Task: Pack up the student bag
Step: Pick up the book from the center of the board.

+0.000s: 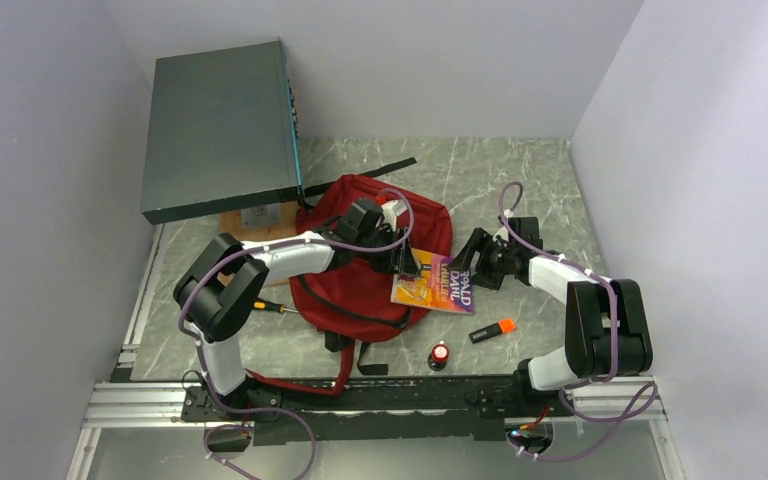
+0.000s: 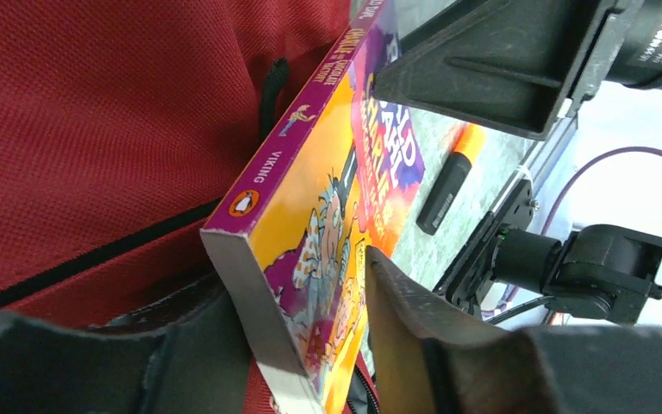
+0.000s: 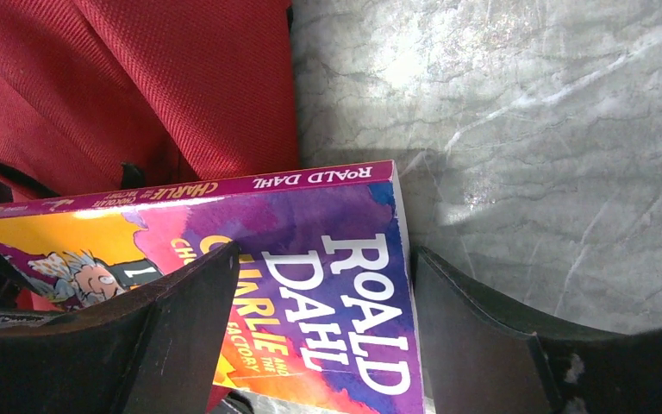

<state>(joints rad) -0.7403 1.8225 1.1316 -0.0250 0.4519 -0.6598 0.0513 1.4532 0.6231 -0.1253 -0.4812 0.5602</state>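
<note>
The student bag (image 1: 355,295) lies slumped in the middle of the marble-patterned surface (image 1: 520,190), its red straps trailing toward the arm bases. A Roald Dahl paperback (image 1: 438,285) rests cover up with one end on the bag's right side and the other end out over the surface.

The left end effector (image 2: 293,276) has the book's near corner between its jaws: one finger sits against the bag side below the page edge and the other finger (image 2: 414,336) stands over the yellow cover. I cannot tell whether it is actually pinching. The right end effector (image 3: 326,254) stands spread wide at the opposite end, not clamped – one finger (image 3: 172,336) crosses in front of the cover, the other (image 3: 483,336) sits just beside the book's edge, over bare stone.

Near the front lie a black-and-orange marker (image 1: 492,331) and a small red round thing (image 1: 440,354) – both well apart from the bag. A screwdriver (image 1: 268,307) lies left of the bag, and a grey case (image 1: 220,130) sits at the back left.
</note>
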